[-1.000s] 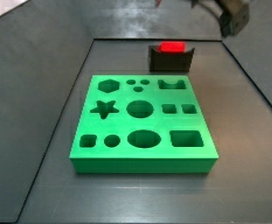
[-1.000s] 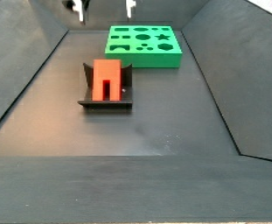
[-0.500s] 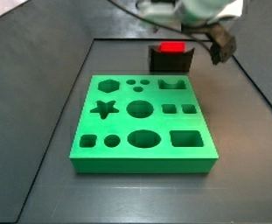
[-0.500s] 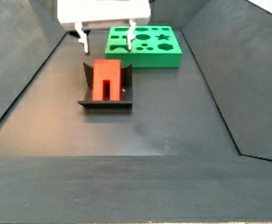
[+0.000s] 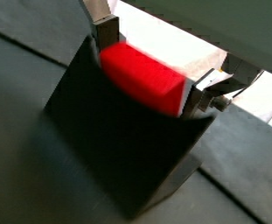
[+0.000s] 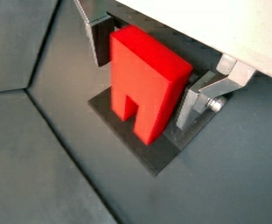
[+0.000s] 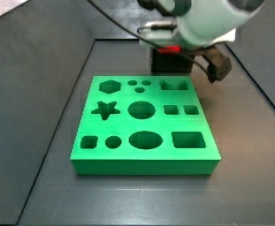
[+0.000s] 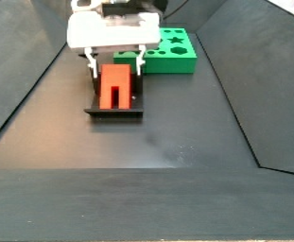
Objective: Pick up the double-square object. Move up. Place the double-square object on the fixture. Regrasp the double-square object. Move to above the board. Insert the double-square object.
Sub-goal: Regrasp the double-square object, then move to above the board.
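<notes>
Fingers [image 6: 194, 98] of the gripper [image 6: 149, 70] flank the double-square object [image 6: 148, 80] — one silver plate on each side of the red block, spread, with the jaws not yet closed on it so far as the wrist views show; a thin gap seems to remain on both sides. The block lies in the fixture [image 5: 115, 140], its long axis along the holder's channel, the two prongs and notch at the end farther from the gripper body in a wrist view. So the piece sits squarely between the plates, its narrow sides facing the pads, and the closing stroke should run across its broad face.

In a side view the fixture [image 8: 113, 104] stands at about 10 o'clock from the floor's middle, the red block [image 8: 115, 83] reclining in it, the gripper [image 8: 112, 59] straddling its far end from above. Beyond, at 12 o'clock, the board [image 8: 175, 52] lies well apart. The arm comes down at a slant, wrist over the holder — judged, this is the regrasp step, just before closing.
</notes>
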Tool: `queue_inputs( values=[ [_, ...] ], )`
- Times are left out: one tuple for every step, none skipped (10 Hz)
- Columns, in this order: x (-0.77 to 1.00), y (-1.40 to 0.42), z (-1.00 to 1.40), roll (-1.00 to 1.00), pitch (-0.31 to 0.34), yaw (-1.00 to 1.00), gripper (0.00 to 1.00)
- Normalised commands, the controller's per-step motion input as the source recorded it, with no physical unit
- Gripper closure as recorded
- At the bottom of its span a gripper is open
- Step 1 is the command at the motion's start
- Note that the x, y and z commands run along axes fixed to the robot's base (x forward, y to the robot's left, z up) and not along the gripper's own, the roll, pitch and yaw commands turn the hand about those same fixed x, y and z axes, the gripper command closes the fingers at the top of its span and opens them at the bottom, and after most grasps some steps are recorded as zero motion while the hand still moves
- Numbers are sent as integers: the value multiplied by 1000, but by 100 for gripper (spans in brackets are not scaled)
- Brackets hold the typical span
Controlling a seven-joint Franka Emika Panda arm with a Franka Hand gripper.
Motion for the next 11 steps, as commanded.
queue_inputs(
  values=[
    [41, 2, -202, 49, 10, 1, 0],
    [12, -6, -179, 40, 6, 5, 0],
    [14, -5, -178, 39, 5, 9, 0],
    [15, -5, -178, 39, 5, 13, 0],
    [15, -4, -177, 39, 5, 14, 0],
    [15, -4, -177, 39, 5, 16, 0],
    [0, 0, -500, 0, 0, 0, 100],
    [168, 52, 1000, 7, -58, -145, 100],
    [167, 52, 1000, 8, -55, -144, 100],
    [150, 48, 1000, -7, -19, -151, 100],
    [130, 46, 1000, -11, 24, -139, 100]
  ],
)
